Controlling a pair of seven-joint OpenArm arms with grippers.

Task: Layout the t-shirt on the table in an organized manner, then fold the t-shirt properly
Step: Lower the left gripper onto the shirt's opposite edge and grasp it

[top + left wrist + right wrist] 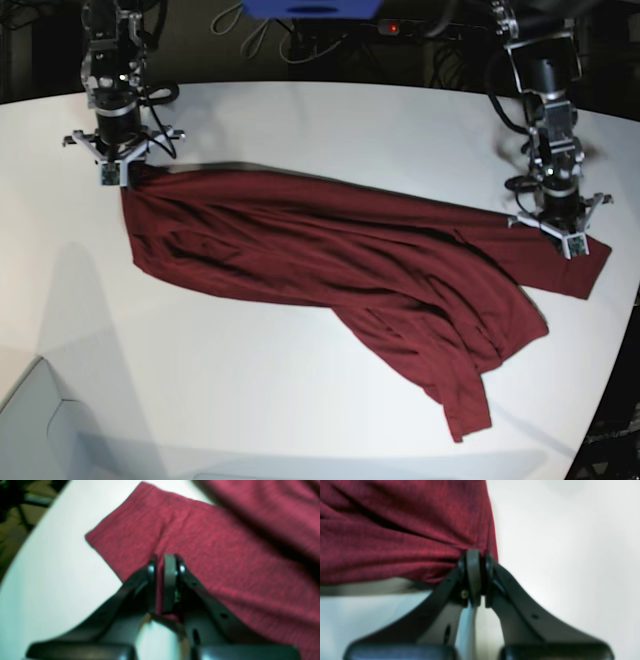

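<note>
Both the left gripper (165,585) and right gripper (476,577) pinch the limp, wrinkly t-shirt (330,260) at opposite ends, sagging on the table (300,120)

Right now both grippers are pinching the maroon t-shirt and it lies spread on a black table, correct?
Not quite: the table is white, not black, as the base view shows. The rest holds: the left gripper and right gripper both pinch the t-shirt.
</note>
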